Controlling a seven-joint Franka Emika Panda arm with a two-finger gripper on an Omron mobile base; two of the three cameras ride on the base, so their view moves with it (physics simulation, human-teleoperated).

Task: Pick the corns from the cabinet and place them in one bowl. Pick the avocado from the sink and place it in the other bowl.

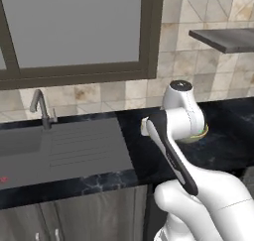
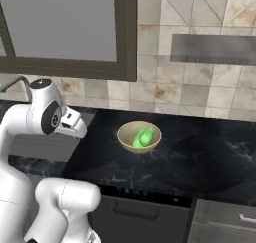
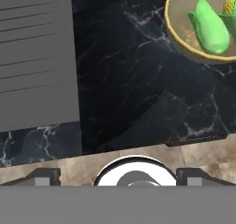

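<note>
Pale yellow-tan round bowl (image 2: 139, 136) on the black marbled worktop (image 2: 200, 157), already holding bright green oblong corns (image 2: 143, 137); in the hand view two green lumps side by side inside that bowl (image 3: 184, 38), one with a yellow kernelled end at the frame edge. Corn half of the task judged done. Dark grey wood-grained cabinet shelf (image 2: 212, 49) on the tiled wall above and to the right, with nothing visible on its top from these angles.

Avocado half judged not yet done: no dark green ball visible, no reddish-brown bowl either. Dark grey rectangular sink (image 1: 20, 141) with curved grey faucet (image 1: 40, 106) to the left of the worktop, ridged drainboard (image 1: 84, 146) between basin and bowl. Small red item (image 1: 4, 179) at the near left edge of the sink unit. Basin interior mostly out of frame, so avocado position cannot be told.

White arm folded over the worktop between drainboard and bowl, hand pointing down at bare marble. Claw (image 3: 117, 174) empty, fingers (image 3: 46, 176) spread as wide as they go, nothing between them, bowl well off to one side.

Remaining, as a judgement: swing toward the basin, find and grasp the avocado, carry it to the wooden bowl, wherever that stands.
</note>
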